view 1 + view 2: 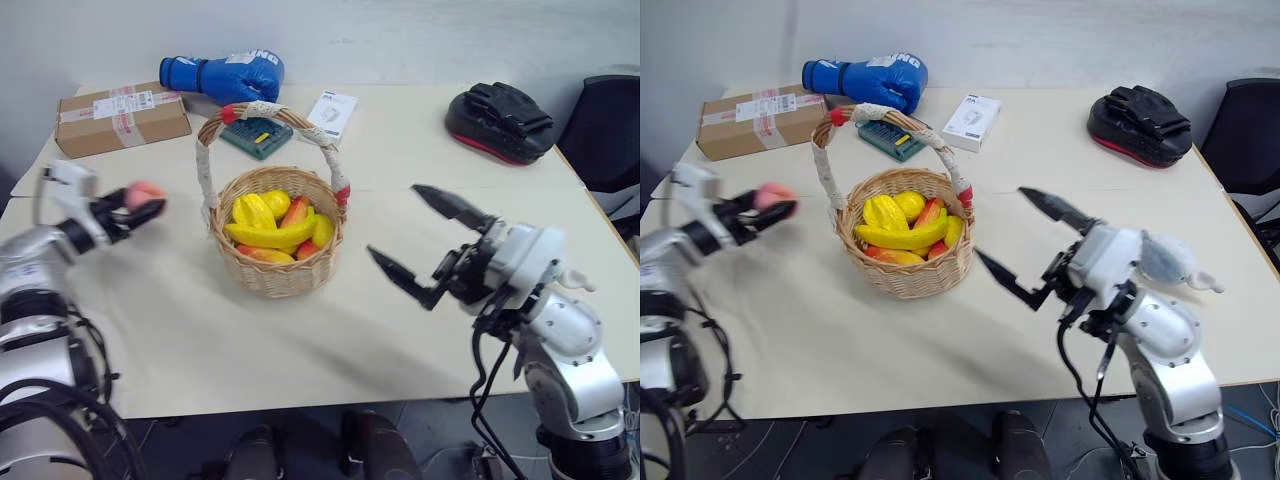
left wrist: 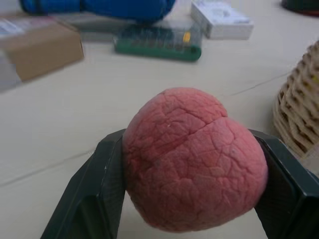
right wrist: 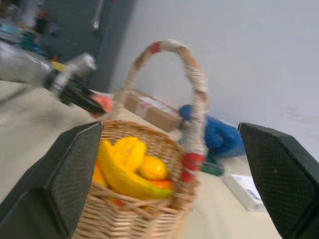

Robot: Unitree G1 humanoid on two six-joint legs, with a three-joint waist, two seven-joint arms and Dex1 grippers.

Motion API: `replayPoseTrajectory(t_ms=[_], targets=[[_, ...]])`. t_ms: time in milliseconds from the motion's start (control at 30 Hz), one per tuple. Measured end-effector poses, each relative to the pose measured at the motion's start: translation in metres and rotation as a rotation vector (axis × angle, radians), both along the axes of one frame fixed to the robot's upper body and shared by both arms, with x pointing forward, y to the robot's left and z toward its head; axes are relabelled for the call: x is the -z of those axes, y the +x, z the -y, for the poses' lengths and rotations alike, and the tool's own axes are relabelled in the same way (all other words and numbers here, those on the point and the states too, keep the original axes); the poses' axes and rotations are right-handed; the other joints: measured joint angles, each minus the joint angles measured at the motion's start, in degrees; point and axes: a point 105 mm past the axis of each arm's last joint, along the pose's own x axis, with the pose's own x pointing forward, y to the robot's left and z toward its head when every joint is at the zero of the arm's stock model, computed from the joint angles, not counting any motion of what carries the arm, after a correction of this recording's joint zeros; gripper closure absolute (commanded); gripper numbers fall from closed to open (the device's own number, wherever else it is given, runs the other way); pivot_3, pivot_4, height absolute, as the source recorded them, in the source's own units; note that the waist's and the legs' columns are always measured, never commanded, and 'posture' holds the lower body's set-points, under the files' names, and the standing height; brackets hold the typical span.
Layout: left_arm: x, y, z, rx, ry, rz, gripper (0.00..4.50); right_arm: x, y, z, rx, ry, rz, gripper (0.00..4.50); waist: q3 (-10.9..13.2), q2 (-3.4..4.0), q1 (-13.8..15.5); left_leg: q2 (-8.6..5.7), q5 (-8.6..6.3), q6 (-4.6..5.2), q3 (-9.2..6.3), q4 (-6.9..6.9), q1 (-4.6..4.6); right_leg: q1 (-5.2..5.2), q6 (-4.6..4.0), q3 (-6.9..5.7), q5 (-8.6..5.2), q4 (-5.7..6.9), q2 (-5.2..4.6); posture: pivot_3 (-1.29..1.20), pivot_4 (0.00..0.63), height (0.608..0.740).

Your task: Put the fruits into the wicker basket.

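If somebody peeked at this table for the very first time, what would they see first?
Probably the round tan wicker basket in the middle of the pale table, heaped with a curved yellow banana and other yellow and red fruits. Just left of it, the left gripper holds a wrinkly pink peach up off the table, between its black fingers. A bright blue boxing glove lies at the far edge.

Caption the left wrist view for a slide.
Left tool grips the pink peach above the table, wicker basket alongside.
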Motion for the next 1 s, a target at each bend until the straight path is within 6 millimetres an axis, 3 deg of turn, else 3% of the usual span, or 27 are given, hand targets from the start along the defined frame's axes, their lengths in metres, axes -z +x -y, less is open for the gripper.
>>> replayPoseTrajectory(t_ms=[67,133,233,300,367,500,533,633,700,833,900,1000], targets=[[-0.006,-0.034,0.014,0.155,0.037,-0.067,1.58,0.004,-0.001,0.006,-0.001,-0.020,-0.025,0.00,0.0,0.02,0.1,0.04,-0.02,0.04,-0.21,0.01,-0.02,0.00,0.00,0.05,0.00,-0.02,-0.04,0.00,0.150,0.740],[-0.019,-0.061,0.049,0.352,0.064,-0.141,1.58,0.007,-0.002,0.012,-0.007,-0.034,-0.048,0.00,0.1,-0.13,1.2,0.12,0.01,0.12,-0.57,0.18,-0.08,0.07,0.01,0.05,0.00,-0.03,-0.11,0.00,0.150,0.740],[-0.044,-0.084,0.108,0.576,0.116,-0.117,1.58,0.010,-0.006,0.009,-0.059,-0.080,-0.069,0.00,0.2,-0.03,2.5,-0.03,0.04,0.26,-0.70,0.21,0.11,0.32,0.09,0.10,0.09,-0.17,-0.25,0.00,0.150,0.740],[-0.049,-0.087,0.138,0.647,0.128,-0.061,1.58,0.012,-0.007,0.009,-0.082,-0.091,-0.077,0.00,0.4,0.27,2.7,-0.06,0.06,0.32,-0.73,0.19,0.36,0.58,0.07,0.11,0.15,-0.20,-0.27,0.00,0.150,0.740],[-0.043,-0.077,0.161,0.658,0.079,-0.036,1.58,0.013,-0.003,0.010,-0.086,-0.089,-0.088,0.00,0.5,0.45,2.7,-0.07,0.05,0.30,-0.72,0.09,0.83,0.99,0.05,0.12,0.16,-0.23,-0.23,0.00,0.150,0.740],[-0.009,-0.057,0.208,0.668,0.071,-0.076,1.58,0.007,0.000,0.007,-0.106,-0.091,-0.063,0.00,0.5,0.45,2.3,-0.12,0.09,0.11,-0.65,0.02,0.79,0.88,-0.03,0.15,0.11,-0.23,-0.01,0.00,0.150,0.740],[-0.006,-0.049,0.213,0.634,0.084,-0.064,1.58,0.008,0.000,0.007,-0.106,-0.091,-0.066,0.00,0.5,0.44,2.3,-0.08,0.11,0.07,-0.62,0.00,0.78,0.85,-0.06,0.15,0.09,-0.22,0.05,0.00,0.150,0.740],[-0.015,-0.028,0.216,0.558,0.076,0.010,0.63,0.008,0.000,0.006,-0.112,-0.093,-0.070,0.00,0.5,0.44,2.2,-0.04,0.13,0.03,-0.59,-0.08,0.75,0.75,-0.12,0.12,0.06,-0.23,0.09,0.00,0.150,0.740],[-0.017,-0.027,0.220,0.571,0.082,0.032,0.01,0.009,0.000,0.006,-0.111,-0.093,-0.077,0.00,0.5,0.44,2.2,-0.04,0.12,0.03,-0.56,-0.07,0.74,0.75,-0.12,0.12,0.05,-0.24,0.08,0.00,0.150,0.740],[-0.013,-0.026,0.222,0.597,0.075,0.040,0.01,0.015,0.006,0.008,-0.101,-0.075,-0.156,0.00,0.5,0.44,2.4,-0.07,0.10,0.10,-0.57,0.04,0.74,0.80,-0.12,0.11,0.06,-0.29,0.00,0.00,0.150,0.740],[-0.015,-0.027,0.218,0.598,0.084,0.064,0.01,0.018,0.019,0.014,-0.054,-0.110,-0.232,0.00,0.5,0.46,2.2,-0.04,0.10,0.16,-0.54,0.06,0.75,0.79,-0.11,0.13,0.06,-0.23,-0.10,0.00,0.150,0.740],[-0.014,-0.027,0.192,0.535,0.100,0.077,0.01,0.005,0.041,0.018,-0.005,-0.134,-0.285,0.00,0.5,0.47,1.6,-0.02,0.09,0.14,-0.50,0.01,0.81,0.77,-0.14,0.12,0.04,-0.21,-0.06,0.00,0.150,0.740]])
